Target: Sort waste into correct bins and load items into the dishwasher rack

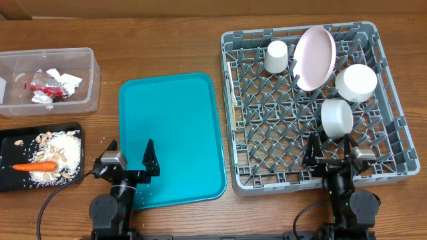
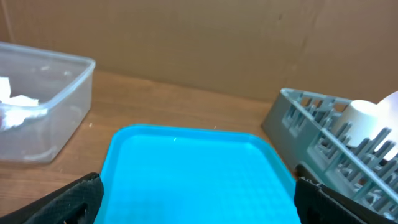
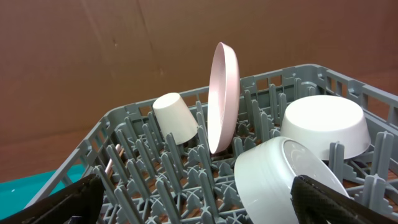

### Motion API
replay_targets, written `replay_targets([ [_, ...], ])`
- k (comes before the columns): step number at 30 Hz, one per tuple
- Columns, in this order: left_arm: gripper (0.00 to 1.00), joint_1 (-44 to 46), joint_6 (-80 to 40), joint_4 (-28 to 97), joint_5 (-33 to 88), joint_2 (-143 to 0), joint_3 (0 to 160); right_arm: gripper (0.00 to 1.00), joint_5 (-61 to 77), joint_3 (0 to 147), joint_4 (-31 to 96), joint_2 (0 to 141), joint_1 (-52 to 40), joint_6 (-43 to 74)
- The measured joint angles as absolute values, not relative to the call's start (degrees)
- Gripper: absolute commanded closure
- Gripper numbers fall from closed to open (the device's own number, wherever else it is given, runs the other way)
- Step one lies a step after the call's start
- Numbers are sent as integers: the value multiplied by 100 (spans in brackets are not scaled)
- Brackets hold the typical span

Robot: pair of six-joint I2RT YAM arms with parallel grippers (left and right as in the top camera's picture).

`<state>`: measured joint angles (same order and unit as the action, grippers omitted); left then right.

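Observation:
The grey dishwasher rack (image 1: 280,181) on the right holds a white cup (image 1: 275,57), a pale pink plate (image 1: 315,57) standing on edge, and two white bowls (image 1: 355,82) (image 1: 336,117). My right gripper (image 1: 331,150) is open at the rack's near side, just short of the nearer bowl (image 3: 280,174), holding nothing. The clear tub (image 1: 93,73) at far left contains a red-and-silver wrapper (image 1: 43,83) and white napkin (image 1: 67,79). Beige scraps (image 1: 57,150) and a carrot (image 1: 33,167) lie in the black tray (image 1: 13,143). My left gripper (image 1: 129,152) is open and empty over the teal tray's near-left corner.
A flat teal tray (image 1: 177,127) lies between the bins and the rack, bare on top. A brown cardboard wall stands behind the table in both wrist views. Bare wood shows between the tub (image 2: 43,106) and the teal tray (image 2: 193,168).

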<state>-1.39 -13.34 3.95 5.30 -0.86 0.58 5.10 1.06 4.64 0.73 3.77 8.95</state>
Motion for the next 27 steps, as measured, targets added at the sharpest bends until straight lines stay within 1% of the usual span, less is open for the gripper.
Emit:
replay_targets([
  [6, 0, -270, -1308, 399, 510, -86, 56, 0, 510, 106, 464, 73, 377, 893],
  [27, 0, -274, -1308, 401, 489, -86, 56, 0, 510, 106, 464, 73, 377, 893],
])
